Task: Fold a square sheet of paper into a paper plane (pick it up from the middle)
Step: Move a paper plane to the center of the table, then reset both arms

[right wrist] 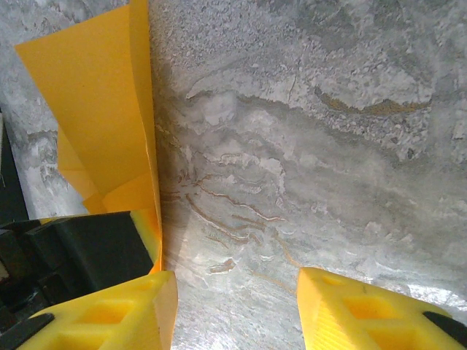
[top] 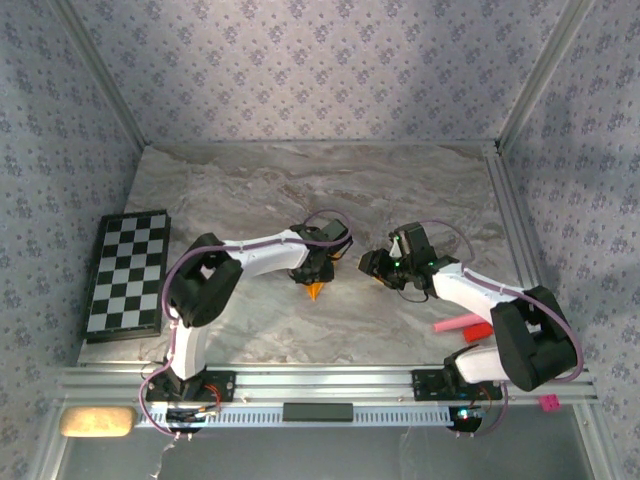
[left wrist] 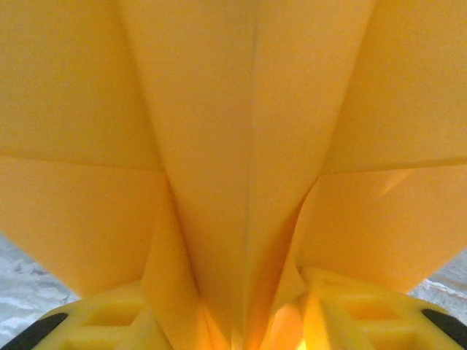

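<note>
Left claw [top: 314, 277]: it sits low over the middle of the marbled surface [top: 250, 180]. In its wrist view the yellow fingers [left wrist: 102, 324] stand on either side of the paper, which runs down into the gap between them. You cannot tell whether they pinch it or only flank it.
Paper plane [left wrist: 248, 146]: it is orange-yellow and folded, with a centre crease running straight ahead of your left claw and flaps fanning out to both sides. From above, a pointed tip pokes out under that claw on its near side.
Right claw [top: 377, 265]: it is spread, with only bare surface between its two yellow fingers [right wrist: 372, 313]. It sits just right of the left claw and apart from it.
Between the claws: seen from the right wrist, an upright edge of the paper rises just left of the right claw's left finger, and the black body of the left claw is close beside it. You cannot tell whether paper and finger touch.
Chequered board [top: 125, 275]: it lies flat, well to the left of your left claw, at the surface's left edge.
Pink stick [top: 455, 324]: it lies on the surface on the near side of your right claw, close to the right arm, with a small red piece [top: 479, 330] just beside it.
Beige pad [top: 97, 421]: it rests on the front rail, well to the near side and left of the left claw.
</note>
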